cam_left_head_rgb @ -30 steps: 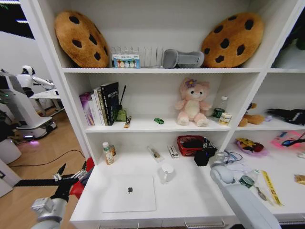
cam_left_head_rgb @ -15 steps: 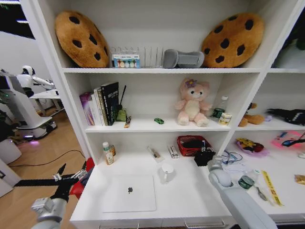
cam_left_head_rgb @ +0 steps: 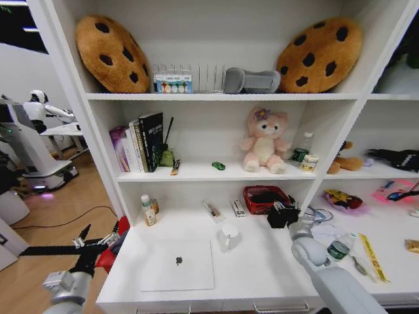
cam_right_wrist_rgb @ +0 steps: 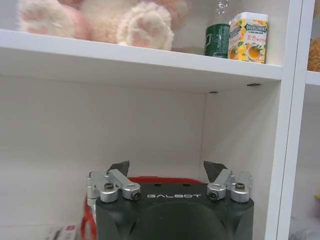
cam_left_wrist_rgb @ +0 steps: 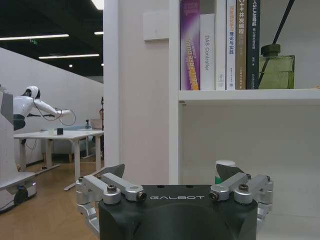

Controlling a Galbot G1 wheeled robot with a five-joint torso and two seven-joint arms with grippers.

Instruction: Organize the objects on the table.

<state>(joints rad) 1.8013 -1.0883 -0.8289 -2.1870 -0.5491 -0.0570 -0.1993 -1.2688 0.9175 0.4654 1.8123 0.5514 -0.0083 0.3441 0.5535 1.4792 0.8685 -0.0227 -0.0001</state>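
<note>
Your right gripper [cam_left_head_rgb: 283,213], fingers spread and empty, hangs over the red basket [cam_left_head_rgb: 259,199]; the silver laptop [cam_left_head_rgb: 177,264] lies well apart. Left gripper [cam_left_head_rgb: 84,243], also spread, waits beside the table [cam_left_head_rgb: 262,268].

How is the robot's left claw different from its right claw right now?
The left gripper hangs off the table's left end, over the wood floor; the right gripper reaches over the table's back, by the red basket. Both point toward the shelves. Both are open and hold nothing.
</note>
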